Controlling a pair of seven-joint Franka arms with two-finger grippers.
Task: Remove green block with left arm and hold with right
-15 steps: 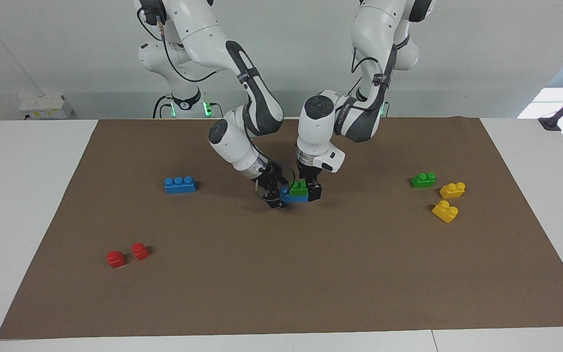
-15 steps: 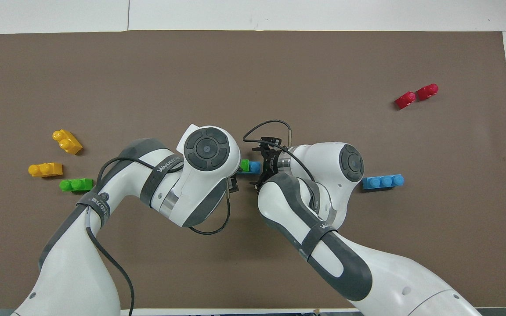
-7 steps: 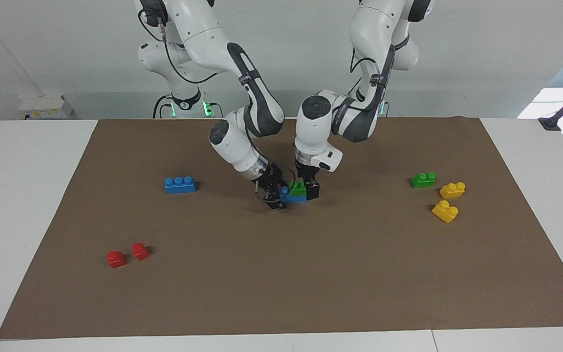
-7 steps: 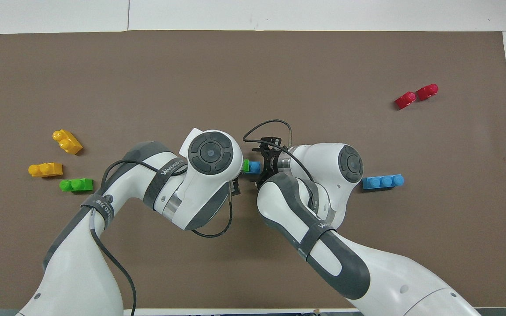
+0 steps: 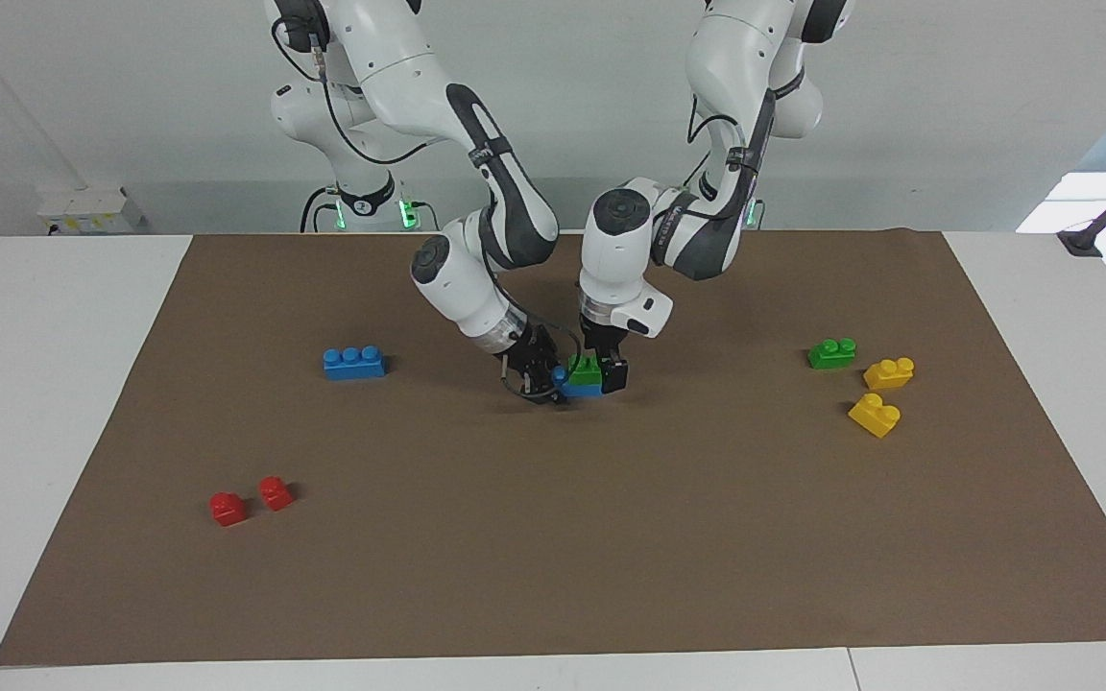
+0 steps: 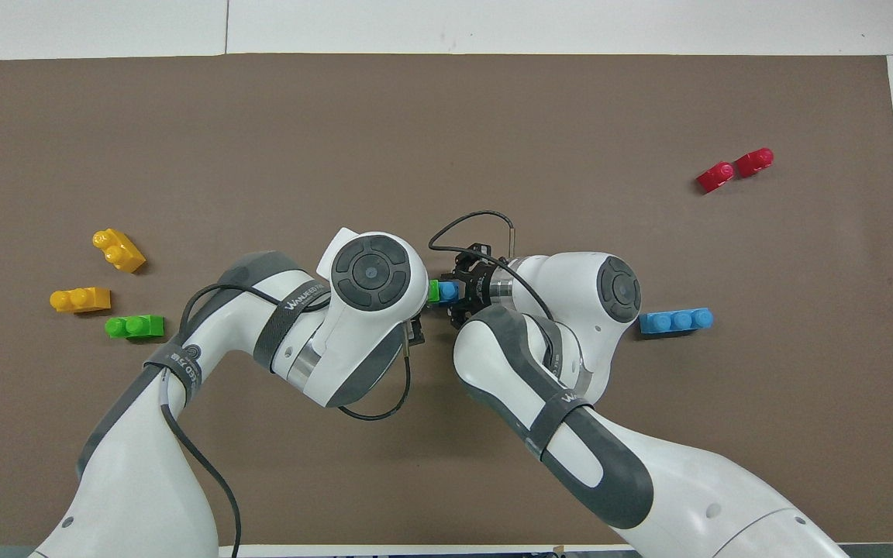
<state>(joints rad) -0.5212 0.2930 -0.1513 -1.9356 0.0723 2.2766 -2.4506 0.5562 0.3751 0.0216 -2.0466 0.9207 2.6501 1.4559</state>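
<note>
Bracing a two-brick stack mid-table: green block [image 5: 586, 368] sits studded onto a blue brick [image 5: 580, 387], which rests on the brown mat [image 5: 553, 537].

Right gripper [image 5: 541, 385], the one with the wire loop, comes in slantwise at the blue brick's end toward the right arm's end of the table. Its fingers are still closing on that brick, likely to pin the base so the green one can be pulled off.

Left gripper [image 5: 601, 372] stands upright over the stack, fingers spread wide on either side of the green block; whether they touch it I cannot tell.

Against a second ago: right fingers have drawn in from wide open; left arm has shifted slightly toward the stack, fingers unchanged. Stack has not moved.

Loose bricks lie well apart: second green brick [image 5: 831, 353] beside two yellow ones [image 5: 881, 394] toward the left arm's end; another blue brick [image 5: 353, 363] and two red ones [image 5: 250, 500] toward the right arm's end.
</note>
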